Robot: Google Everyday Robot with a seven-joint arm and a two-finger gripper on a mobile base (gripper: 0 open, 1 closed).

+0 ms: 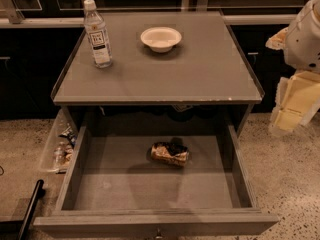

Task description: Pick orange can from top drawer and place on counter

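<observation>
Camera view. The bench (200,69), a flat grey cabinet top with thin raised side rims, fills the far half of the scene. On it stand a clear bottle (98,34) with a white label, upright at the far left, and a white bowl (161,38) at the far middle, well apart from the bottle. Below the near edge of the bench the drawer (125,184) is pulled fully out toward the viewer, its grey floor exposed between tall plain sides. The can (170,154) lies on its side on the drawer floor, toward the far end and slightly right of the middle, touching neither side wall. The claw (292,106), pale yellow beneath a white arm housing, hangs at the right edge of the scene, outside the drawer, to the right of the bench's near right corner and above the speckled floor (285,184). It is well apart from the can and carries nothing; whether it is spread or pressed together cannot be told. A clear bin (55,144) holding small items sits left of the drawer.
</observation>
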